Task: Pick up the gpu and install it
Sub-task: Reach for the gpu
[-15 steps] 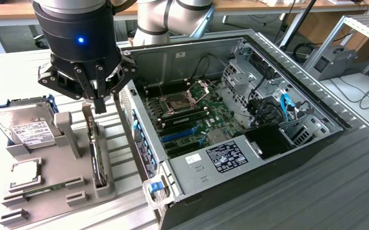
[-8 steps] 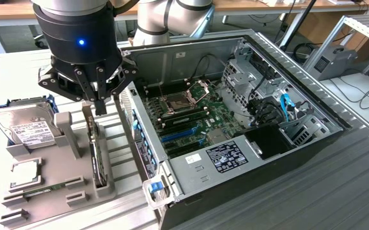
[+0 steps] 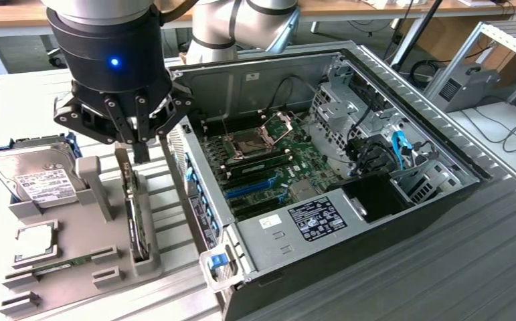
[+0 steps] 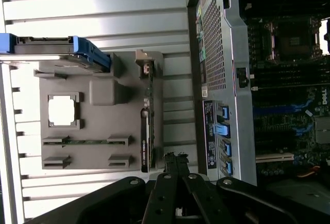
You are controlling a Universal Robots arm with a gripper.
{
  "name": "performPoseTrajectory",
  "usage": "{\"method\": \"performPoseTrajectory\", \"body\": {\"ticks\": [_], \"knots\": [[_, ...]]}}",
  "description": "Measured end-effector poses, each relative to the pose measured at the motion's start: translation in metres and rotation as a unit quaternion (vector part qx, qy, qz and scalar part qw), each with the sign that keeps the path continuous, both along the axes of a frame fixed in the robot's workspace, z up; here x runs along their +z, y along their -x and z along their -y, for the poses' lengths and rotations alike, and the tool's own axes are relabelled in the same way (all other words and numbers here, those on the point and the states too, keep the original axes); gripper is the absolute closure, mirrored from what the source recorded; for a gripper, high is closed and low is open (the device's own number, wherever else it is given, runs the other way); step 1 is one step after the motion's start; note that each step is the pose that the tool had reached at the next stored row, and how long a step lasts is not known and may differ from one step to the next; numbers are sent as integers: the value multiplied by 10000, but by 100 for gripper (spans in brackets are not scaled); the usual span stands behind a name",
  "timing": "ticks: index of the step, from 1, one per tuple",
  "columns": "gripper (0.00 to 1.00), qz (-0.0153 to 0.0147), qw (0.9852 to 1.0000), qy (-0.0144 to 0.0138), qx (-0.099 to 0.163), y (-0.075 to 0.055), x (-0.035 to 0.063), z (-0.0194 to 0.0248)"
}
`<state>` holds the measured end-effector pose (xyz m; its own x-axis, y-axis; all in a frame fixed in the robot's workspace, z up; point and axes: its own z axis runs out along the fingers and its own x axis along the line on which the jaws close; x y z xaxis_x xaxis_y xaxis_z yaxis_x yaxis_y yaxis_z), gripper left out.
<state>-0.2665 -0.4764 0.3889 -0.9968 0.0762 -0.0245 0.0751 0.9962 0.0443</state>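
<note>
Closest to my wrist camera sits the end effector (image 4: 174,157), fingers pressed together with nothing pinched between them. On my exterior feed the end effector (image 3: 140,158) hangs well above the table, its tips clear of the gpu (image 3: 136,214), off to its side toward the case. The gpu (image 4: 146,136) stands on edge in a slot along the side of the holder (image 4: 103,92) nearest the open computer case (image 3: 239,80), not installed. Sharing the holder are a hard drive in a blue frame (image 3: 39,177), a square processor chip (image 3: 33,242) and a narrow green memory stick (image 3: 61,265). Holder and case (image 4: 214,53) rest side by side on the slatted desk (image 3: 177,294), the case lying open with its motherboard (image 3: 276,167) exposed.
</note>
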Motion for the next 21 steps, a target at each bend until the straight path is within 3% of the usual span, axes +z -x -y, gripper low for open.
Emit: {"method": "performPoseTrajectory", "body": {"ticks": [21], "knots": [[89,0,10000,0,0,0,-7,92]]}}
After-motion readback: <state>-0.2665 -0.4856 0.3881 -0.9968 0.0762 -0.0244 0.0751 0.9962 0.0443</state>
